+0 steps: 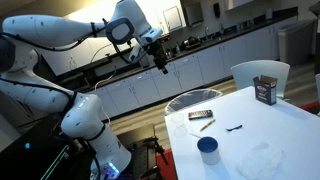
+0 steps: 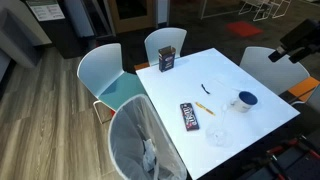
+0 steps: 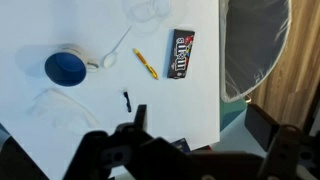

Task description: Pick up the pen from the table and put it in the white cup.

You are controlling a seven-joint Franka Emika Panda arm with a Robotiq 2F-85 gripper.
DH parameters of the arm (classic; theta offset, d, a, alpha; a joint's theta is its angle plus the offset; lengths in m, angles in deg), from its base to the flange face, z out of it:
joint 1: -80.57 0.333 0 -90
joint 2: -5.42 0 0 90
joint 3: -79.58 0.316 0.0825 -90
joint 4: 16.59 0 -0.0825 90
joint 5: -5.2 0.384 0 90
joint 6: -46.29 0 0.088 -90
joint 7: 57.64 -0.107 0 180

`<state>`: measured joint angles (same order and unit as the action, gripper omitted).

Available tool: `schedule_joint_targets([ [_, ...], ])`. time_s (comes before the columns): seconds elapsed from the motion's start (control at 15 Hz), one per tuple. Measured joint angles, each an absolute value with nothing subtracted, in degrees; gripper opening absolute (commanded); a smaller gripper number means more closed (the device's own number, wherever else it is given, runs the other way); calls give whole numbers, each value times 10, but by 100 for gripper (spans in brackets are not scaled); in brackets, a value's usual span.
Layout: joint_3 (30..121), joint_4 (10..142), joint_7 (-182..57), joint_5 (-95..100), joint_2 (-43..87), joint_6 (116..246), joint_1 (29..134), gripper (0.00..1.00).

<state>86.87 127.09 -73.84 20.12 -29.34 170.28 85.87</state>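
Note:
The pen (image 3: pixel 146 64), short and yellowish, lies flat on the white table (image 3: pixel 190 110) between the cup and a dark candy pack; it also shows in both exterior views (image 1: pixel 206 125) (image 2: pixel 203 106). The white cup (image 3: pixel 65 68) looks blue from above and stands upright near the pen, apart from it; it shows in both exterior views (image 1: pixel 207 146) (image 2: pixel 246 100). My gripper (image 3: pixel 200 135) is open and empty, high above the table's edge and far from the pen. An exterior view shows it raised off to the side of the table (image 1: pixel 160 55).
A small black thing (image 3: pixel 128 101) lies nearer my gripper. A dark candy pack (image 3: pixel 182 53) lies beside the pen. A dark box (image 1: pixel 265 90) stands at a table corner. A wire bin (image 2: pixel 140 140) and chairs (image 2: pixel 105 75) ring the table. Clear plastic wrap (image 3: pixel 60 105) lies by the cup.

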Motion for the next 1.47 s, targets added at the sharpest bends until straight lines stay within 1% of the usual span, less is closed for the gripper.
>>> schedule_joint_targets([
  [0.67,868,1271,-732,201,-291,1703,859,100],
  [0.87,861,1270,-709,201,-270,1726,858,100],
  [1.07,850,1268,-705,201,-211,1776,851,100],
  [1.47,844,1251,-751,201,-28,1914,827,100],
])
